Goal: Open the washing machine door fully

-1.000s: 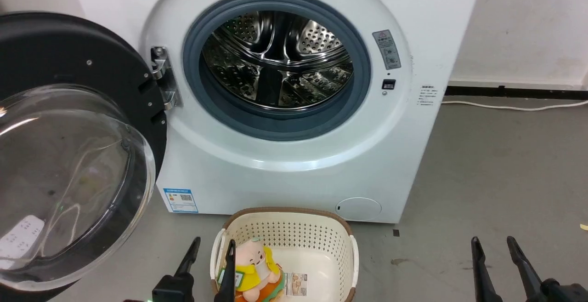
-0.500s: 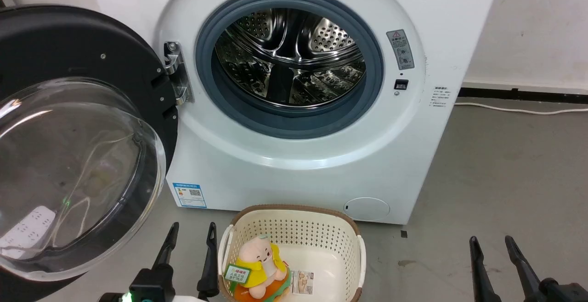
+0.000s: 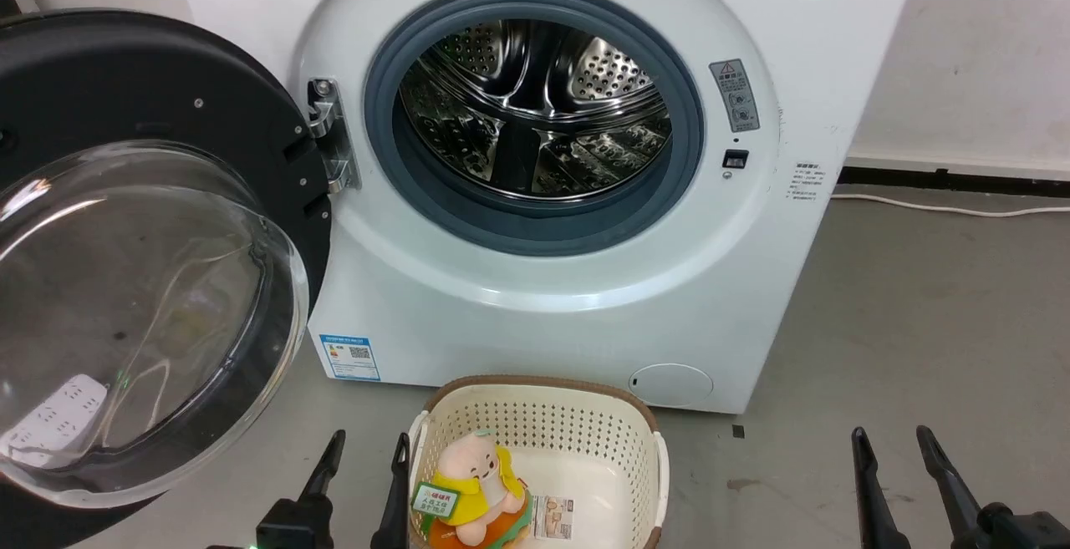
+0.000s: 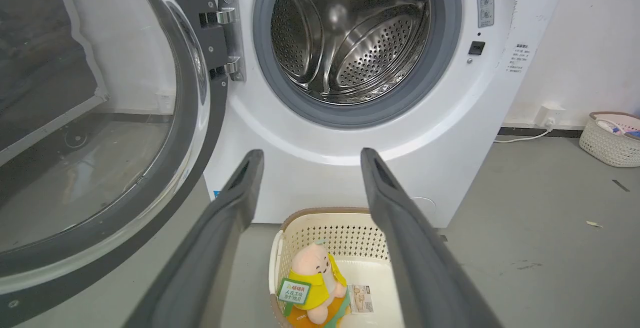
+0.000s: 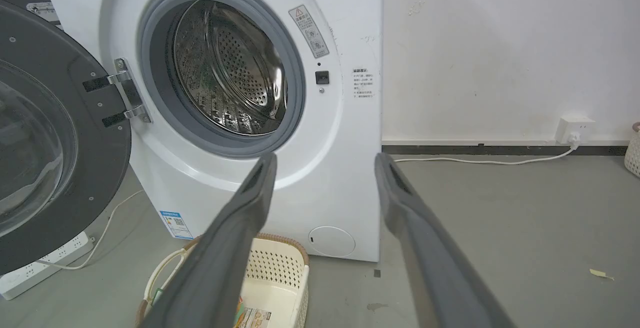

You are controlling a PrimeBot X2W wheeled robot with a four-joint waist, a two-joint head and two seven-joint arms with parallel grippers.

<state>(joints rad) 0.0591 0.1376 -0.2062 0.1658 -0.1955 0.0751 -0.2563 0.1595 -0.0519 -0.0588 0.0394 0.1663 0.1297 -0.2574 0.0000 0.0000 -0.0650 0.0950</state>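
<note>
Grey concrete floor (image 3: pixel 903 315), white wall (image 3: pixel 970 56). The washing machine (image 3: pixel 552 315) stands at centre frame. The washing machine door (image 3: pixel 125 89) hangs swung wide at the left of the frame, leaving the steel drum (image 3: pixel 535 114) exposed. Compared with half a second earlier, the head view has shifted slightly, and the left pincer (image 3: pixel 370 436) has moved slightly at the same height. Count: one machine, one door, one plush toy (image 3: pixel 472 482), two baskets including the second basket (image 4: pixel 610 138) at far right, and two pincers. The left pincer and right pincer (image 3: pixel 891 430) are both spread, holding nothing.
</note>
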